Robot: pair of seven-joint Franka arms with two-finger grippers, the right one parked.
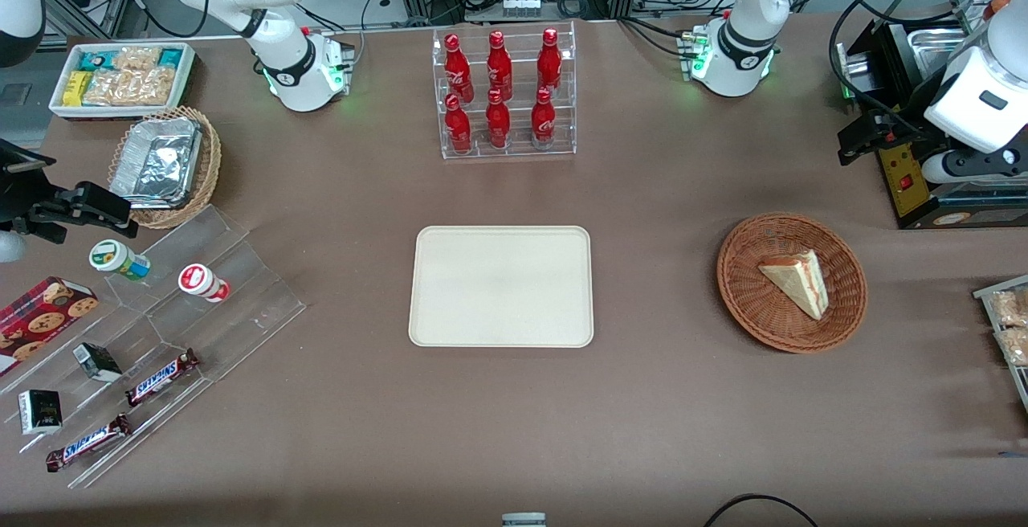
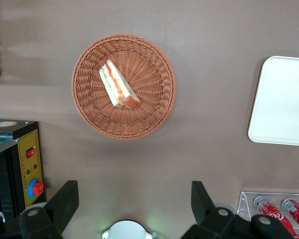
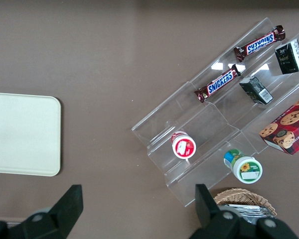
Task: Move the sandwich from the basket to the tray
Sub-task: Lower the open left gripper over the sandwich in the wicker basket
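Note:
The sandwich (image 1: 795,279) (image 2: 118,84), a pale bread wedge with red and green filling, lies in the round reddish-brown wicker basket (image 1: 739,286) (image 2: 149,64). The cream tray (image 1: 502,286) (image 2: 284,102) (image 3: 22,134) lies flat at mid-table, nothing on it. My gripper (image 1: 851,145) (image 2: 133,199) hovers high over the table, farther from the front camera than the basket. It is open, its two dark fingers (image 2: 65,201) wide apart with bare tabletop and part of a white arm base between them.
A black box with a yellow panel (image 1: 903,177) (image 2: 27,159) stands close beside my gripper. A clear rack of red bottles (image 1: 504,93) stands farther back than the tray. Snack stand (image 1: 185,294), foil basket (image 1: 165,165) and white bin (image 1: 120,77) sit toward the parked arm's end.

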